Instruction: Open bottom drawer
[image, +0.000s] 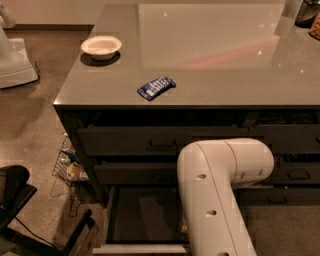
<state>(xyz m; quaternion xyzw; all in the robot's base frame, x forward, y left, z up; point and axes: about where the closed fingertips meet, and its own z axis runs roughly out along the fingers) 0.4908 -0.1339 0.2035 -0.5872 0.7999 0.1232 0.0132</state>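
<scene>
The bottom drawer is standing wide open under the table.

In the one camera view, the bottom drawer (142, 217) is sticking far out from the table (210, 60) and showing its dark inside, so the job is looking done or nearly done. The big white arm (215, 200) is reaching down over the drawer's right side and hiding the pincer, so I cannot tell if it is wide or narrow. The drawer's pale front edge (140, 248) is sitting near the picture's bottom, leaving little room to pull. A black stand (20, 200) is waiting close by.
</scene>
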